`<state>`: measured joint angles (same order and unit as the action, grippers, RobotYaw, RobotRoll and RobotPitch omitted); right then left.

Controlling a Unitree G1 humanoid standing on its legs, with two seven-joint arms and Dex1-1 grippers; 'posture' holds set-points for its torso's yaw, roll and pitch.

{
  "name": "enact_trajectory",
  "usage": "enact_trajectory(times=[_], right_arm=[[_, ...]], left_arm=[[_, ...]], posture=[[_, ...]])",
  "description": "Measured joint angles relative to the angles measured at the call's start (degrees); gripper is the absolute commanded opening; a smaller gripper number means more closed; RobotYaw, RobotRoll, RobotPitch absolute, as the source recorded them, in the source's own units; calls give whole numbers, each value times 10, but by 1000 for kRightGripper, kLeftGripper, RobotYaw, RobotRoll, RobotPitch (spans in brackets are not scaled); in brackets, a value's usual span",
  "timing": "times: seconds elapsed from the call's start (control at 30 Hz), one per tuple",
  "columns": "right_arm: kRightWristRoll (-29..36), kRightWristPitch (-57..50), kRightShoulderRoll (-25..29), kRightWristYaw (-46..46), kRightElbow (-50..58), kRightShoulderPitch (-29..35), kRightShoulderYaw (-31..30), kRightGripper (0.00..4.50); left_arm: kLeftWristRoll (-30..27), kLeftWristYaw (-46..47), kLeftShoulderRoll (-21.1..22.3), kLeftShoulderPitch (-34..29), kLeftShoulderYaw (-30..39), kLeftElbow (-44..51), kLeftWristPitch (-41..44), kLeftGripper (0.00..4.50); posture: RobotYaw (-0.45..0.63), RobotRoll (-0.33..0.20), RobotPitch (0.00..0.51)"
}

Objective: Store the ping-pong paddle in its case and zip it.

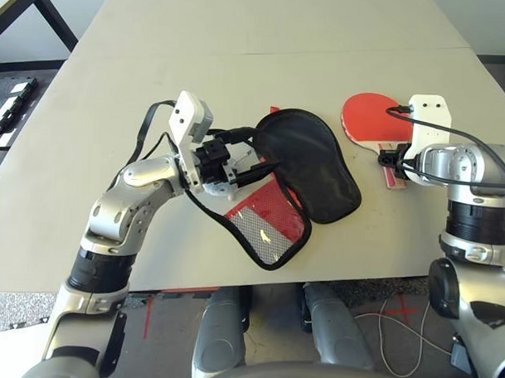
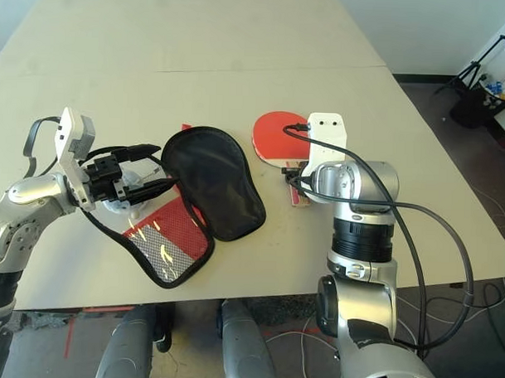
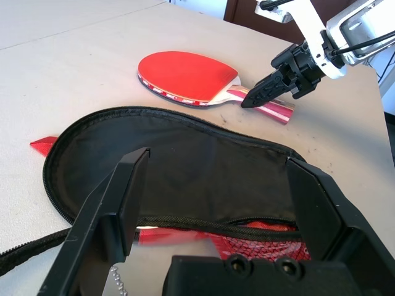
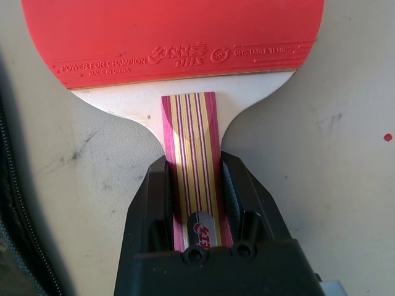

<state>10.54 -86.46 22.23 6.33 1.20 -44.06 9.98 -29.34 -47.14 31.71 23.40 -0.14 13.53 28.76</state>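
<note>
Early stage. Right claw (image 4: 196, 203) clenched on the paddle (image 4: 179, 37) handle, paddle flat on the table (image 1: 241, 39). Left claw (image 3: 216, 203) released, case (image 1: 316, 162) just ahead (unzipped). Insertion, zipping remain.

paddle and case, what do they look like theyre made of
Ping-pong paddle: matte red rubber face with printed lettering, likely over pale wood that shows at the neck; the handle looks like smooth striped wood.
Case: soft fabric, judging by how its flap lies limp; dull black lining, a toothed zipper edge, and red mesh, probably synthetic.
</note>
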Motion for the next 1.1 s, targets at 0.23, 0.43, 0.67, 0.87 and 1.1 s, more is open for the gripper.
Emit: enact_trajectory(times=[0.23, 0.43, 0.67, 0.87, 1.1], right_arm=[[-10, 32, 7, -2, 53, 31, -39, 1121], [-11, 40, 11, 8, 124, 32, -54, 1121], [0, -4, -48, 10, 189, 14, -62, 1121], [2, -33, -82, 9, 214, 12, -80, 1121], [9, -33, -94, 15, 241, 43, -127, 1121]], left_arm=[[2, -5, 0, 0, -3, 0, 0, 4500], [2, -6, 0, 0, -3, 0, 0, 4500], [3, -10, 0, 2, -6, -2, 0, 4500], [3, -10, 0, 5, -6, -3, 0, 4500], [2, -10, 0, 6, -6, -3, 4, 4500]], posture=[[-87, 0, 206], [-92, 0, 208], [-91, 0, 213], [-93, 0, 221], [-92, 0, 222]])
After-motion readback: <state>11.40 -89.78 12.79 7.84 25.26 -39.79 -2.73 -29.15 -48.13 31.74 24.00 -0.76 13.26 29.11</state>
